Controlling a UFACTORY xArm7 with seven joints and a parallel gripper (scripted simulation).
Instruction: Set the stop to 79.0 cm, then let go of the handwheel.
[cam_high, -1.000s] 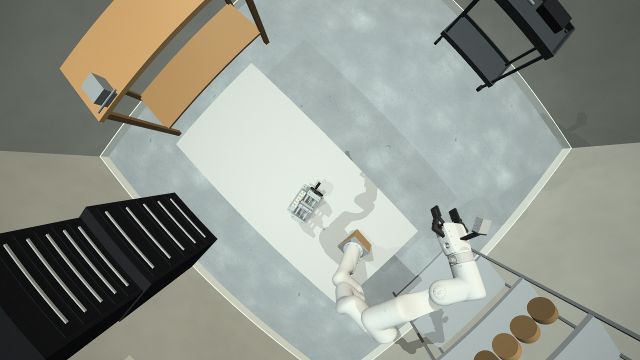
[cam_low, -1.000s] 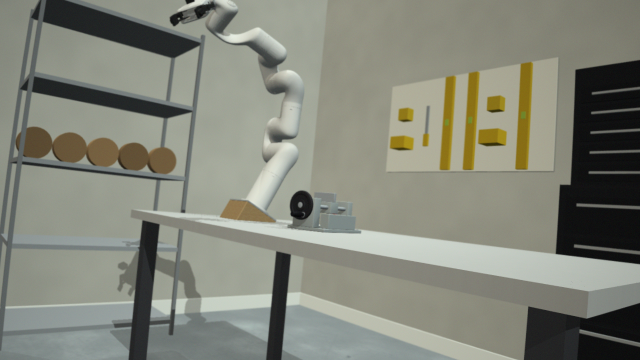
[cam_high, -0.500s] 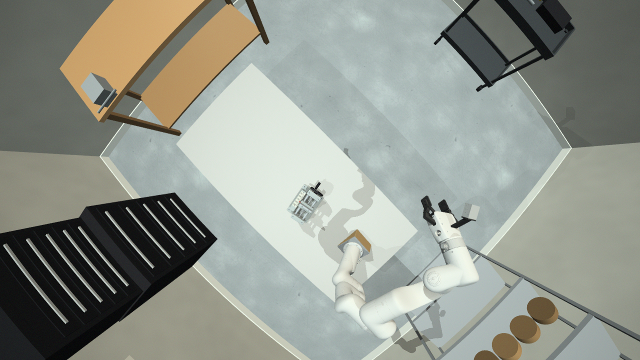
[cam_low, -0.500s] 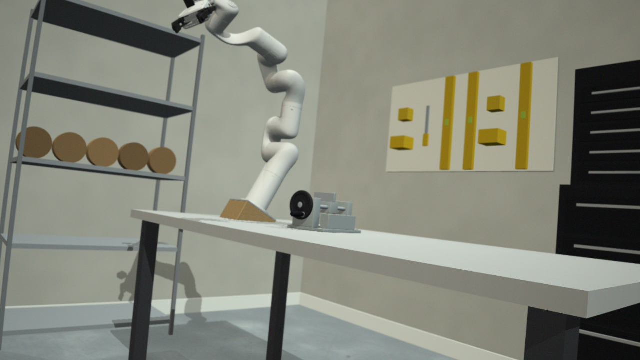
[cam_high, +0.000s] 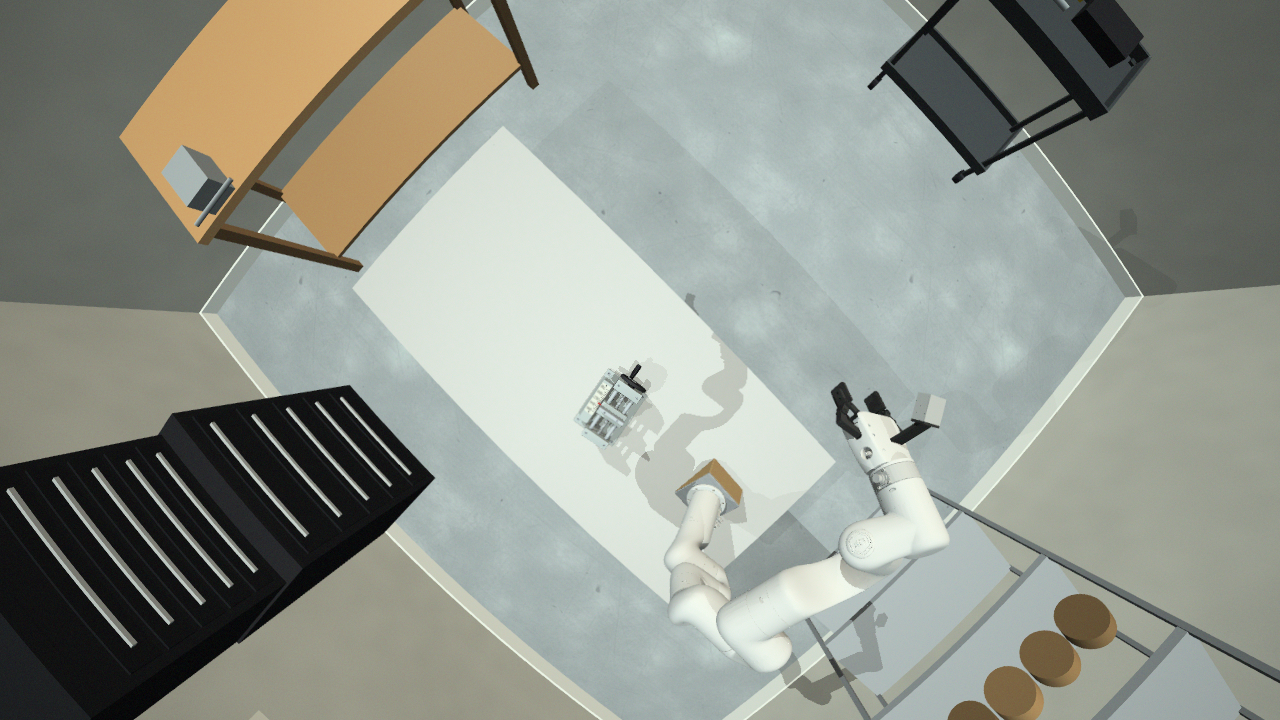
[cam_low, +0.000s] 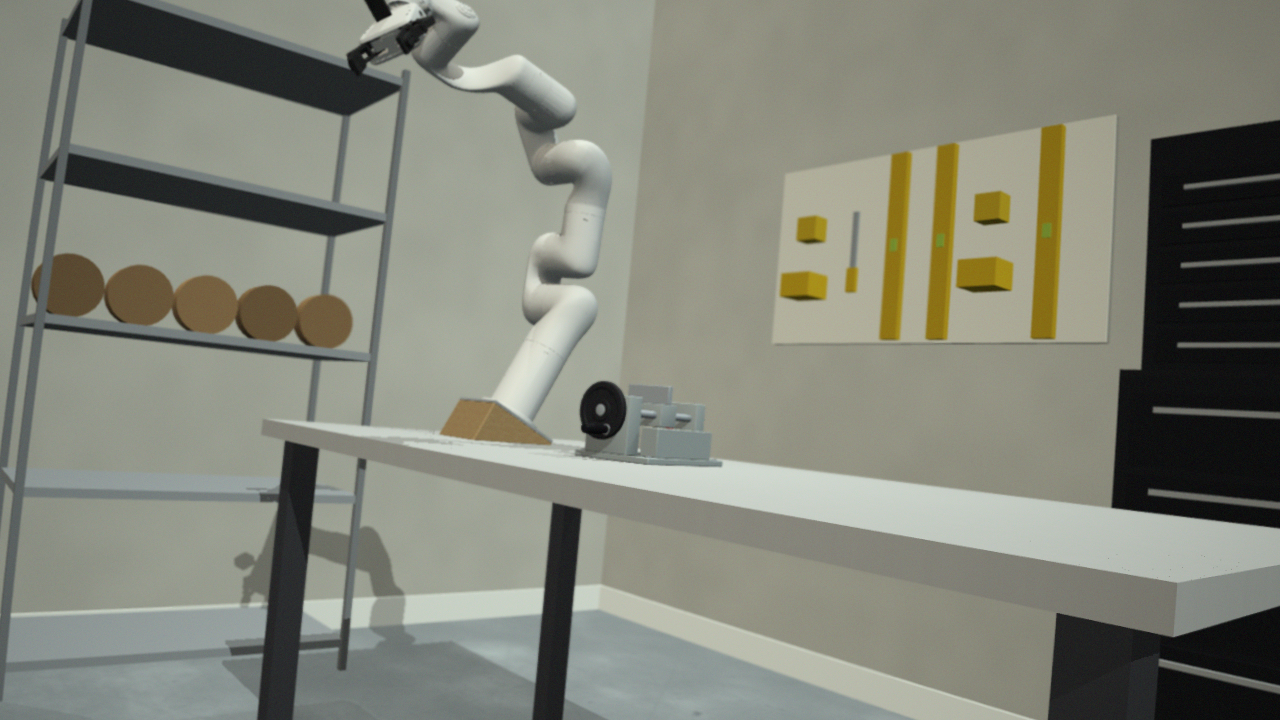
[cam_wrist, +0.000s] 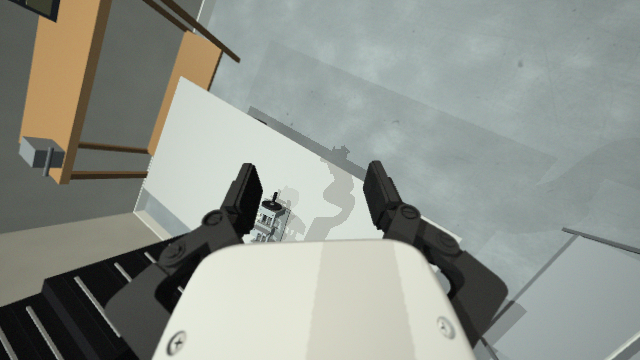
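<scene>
A small grey stop fixture stands on the white table. Its black handwheel is on one end, with a crank handle sticking out. A grey sliding block sits on the rods between the end plates, beside a pale scale strip with a small red mark. The scale's figures are too small to read. My gripper is open and empty. It is high up, past the table's edge, well away from the handwheel and touching nothing.
The white table carries my arm's wooden base block. A shelf rack with round wooden discs stands behind the arm. A wooden bench, a black cart and black drawer cabinets stand around.
</scene>
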